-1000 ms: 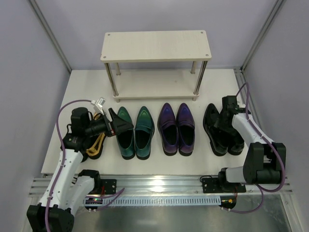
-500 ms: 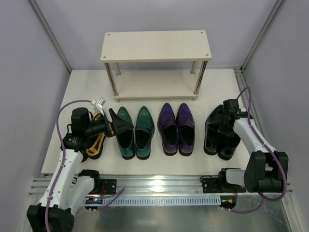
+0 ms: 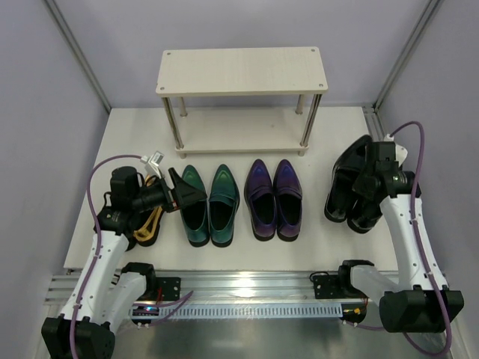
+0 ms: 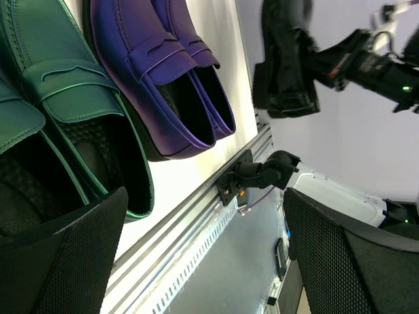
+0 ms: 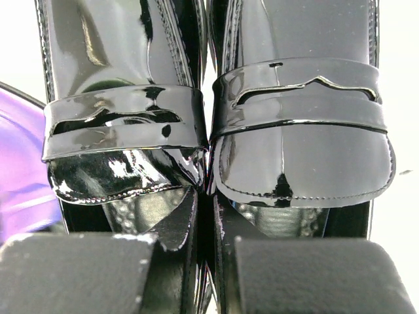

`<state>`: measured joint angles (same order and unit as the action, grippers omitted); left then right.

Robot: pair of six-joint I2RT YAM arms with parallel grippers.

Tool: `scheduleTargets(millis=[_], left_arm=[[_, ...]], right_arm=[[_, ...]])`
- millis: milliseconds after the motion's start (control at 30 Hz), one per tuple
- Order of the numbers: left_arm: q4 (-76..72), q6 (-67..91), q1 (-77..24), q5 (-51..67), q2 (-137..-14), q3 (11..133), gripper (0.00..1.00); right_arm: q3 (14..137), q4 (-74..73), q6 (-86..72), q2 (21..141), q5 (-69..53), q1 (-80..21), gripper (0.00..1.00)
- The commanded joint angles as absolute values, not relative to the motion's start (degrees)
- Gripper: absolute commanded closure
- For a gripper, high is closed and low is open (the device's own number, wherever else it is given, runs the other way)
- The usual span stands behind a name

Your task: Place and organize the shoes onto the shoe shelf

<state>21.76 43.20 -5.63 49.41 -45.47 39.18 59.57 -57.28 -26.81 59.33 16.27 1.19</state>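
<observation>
ITEM: black pair [image 3: 348,191] | HANDLING: judged light, stiff, slippery patent | LOCATION: held clear of the surface [image 3: 314,232], right of purple pair [image 3: 274,198], short of shoe shelf [image 3: 241,71] | GRIP: right fingers [image 5: 78,278] clamped on the adjoining inner walls | left fingers [image 4: 65,261] spread wide, empty

On my right wrist feed the black loafers [image 5: 301,104] fill nearly the whole frame, side by side with their inner edges touching and their glossy straps running across the middle. My right gripper [image 5: 208,261] sits at the bottom edge. Its fingers [image 5: 72,275] stand close together, and the pair's two adjoining inner walls are pinched in the narrow gap between them. A sliver of a purple shoe [image 5: 19,183] shows at the left edge, and pale table [image 5: 404,131] at the right.
</observation>
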Motion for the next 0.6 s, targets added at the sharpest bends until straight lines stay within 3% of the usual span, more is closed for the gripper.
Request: scheduleTargets(millis=[0,400,567], left_arm=[[21.97,42.71,-5.8,49.22,-44.47,41.31,0.0],[21.62,42.71,-5.8,48.69,-43.77,41.05,0.0],[20.83,43.42,-5.8,48.34,-43.16,40.17,0.0]], right_arm=[[70.46,-52.12,-24.44,56.34,19.78,1.05,0.96],[90.06,-41.66,-15.74,58.18,8.19,1.05,0.96],[96.06,-36.93,-14.15,60.99,-8.59,1.05,0.96]])
